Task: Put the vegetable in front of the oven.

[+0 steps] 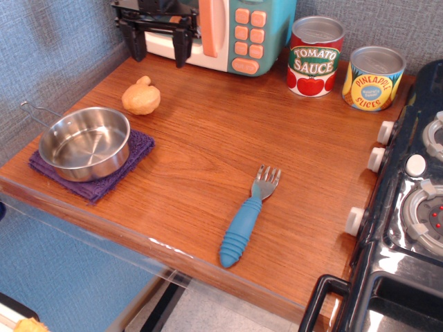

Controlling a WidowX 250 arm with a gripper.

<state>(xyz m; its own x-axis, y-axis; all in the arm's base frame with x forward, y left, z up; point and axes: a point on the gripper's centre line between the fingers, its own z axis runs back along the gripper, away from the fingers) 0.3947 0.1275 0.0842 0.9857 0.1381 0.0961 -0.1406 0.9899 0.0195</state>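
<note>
**Vegetable lies free, short of the oven front**

From my seat I see the black two-fingered pincer [158, 43] hanging high at the back left, its fingers spread apart and holding nothing, in front of the teal and white toy oven with salmon-pink buttons [242, 31]. The small tan-orange plastic vegetable with the knobbed neck [141, 97] lies on the wooden worktop [228, 138], just beside the rim of the shiny steel pan [85, 142] that sits on a purple cloth [128, 162]. It is near the oven but off to the left of its door, so I judge the placing not quite finished.

To do it well, I would come straight down over the bulbous body, not the thin neck, close gently since the rounded shape looks liable to roll, then carry it a short way right and back.

The strip before the oven is bare wood. The left worktop edge is near the vegetable, so any nudge should go rightward. The tomato sauce can [315, 55], the pineapple can [374, 77] and the blue-handled fork [246, 221] are well apart from that path.
</note>
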